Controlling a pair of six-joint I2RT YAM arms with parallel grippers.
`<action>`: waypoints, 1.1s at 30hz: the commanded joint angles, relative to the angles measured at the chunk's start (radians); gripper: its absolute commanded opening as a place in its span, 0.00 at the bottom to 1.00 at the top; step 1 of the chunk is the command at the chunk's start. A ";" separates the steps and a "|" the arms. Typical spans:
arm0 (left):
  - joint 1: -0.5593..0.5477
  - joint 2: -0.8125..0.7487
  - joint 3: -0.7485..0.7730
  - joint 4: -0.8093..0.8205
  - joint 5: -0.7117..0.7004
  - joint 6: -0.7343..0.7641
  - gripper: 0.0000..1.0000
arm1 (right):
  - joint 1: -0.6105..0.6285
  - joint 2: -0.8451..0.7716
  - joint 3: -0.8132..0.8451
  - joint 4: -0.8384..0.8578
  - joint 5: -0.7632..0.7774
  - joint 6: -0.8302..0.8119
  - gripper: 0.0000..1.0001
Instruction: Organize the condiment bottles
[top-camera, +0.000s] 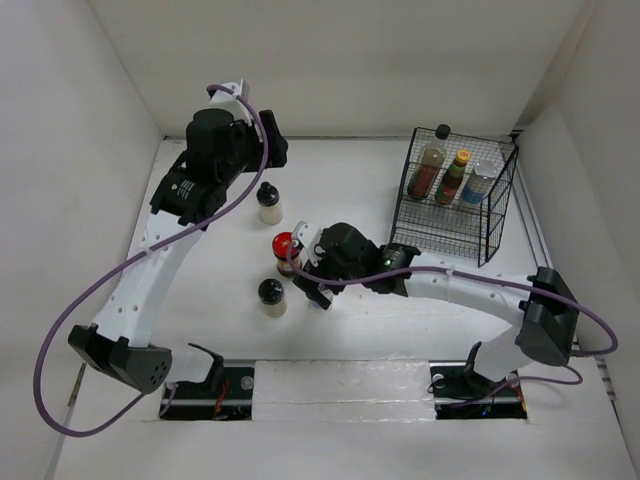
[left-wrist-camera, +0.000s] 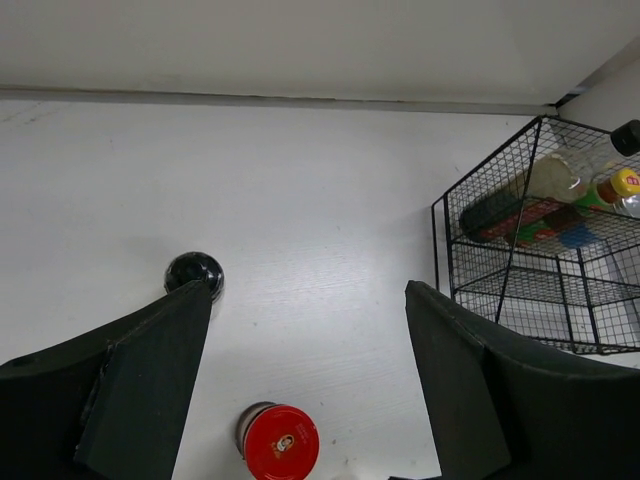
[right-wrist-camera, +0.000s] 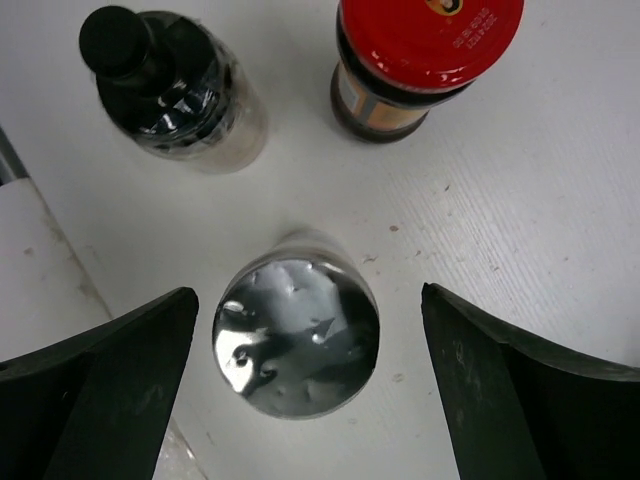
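The left arm (top-camera: 150, 270) and right arm (top-camera: 470, 287) are wearing smooth white shells over their long links, with chunky black housings bulging at the joints. A thin purple cable (top-camera: 100, 282) is trailing loosely along each arm. A small green light (top-camera: 388, 258) is glowing on the right wrist housing. Broad, matte, dark-grey wedge-shaped fingers (right-wrist-camera: 120, 380) are showing in both wrist views.
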 joint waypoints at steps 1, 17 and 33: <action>0.001 -0.063 0.005 0.007 -0.002 0.018 0.74 | 0.005 0.031 -0.002 0.108 0.088 0.035 0.98; 0.001 -0.092 -0.046 0.016 -0.009 0.056 0.73 | 0.005 0.005 0.004 0.066 0.163 0.083 0.46; 0.001 -0.073 -0.187 0.120 0.202 -0.106 0.69 | -0.441 -0.197 0.327 -0.095 0.235 -0.046 0.44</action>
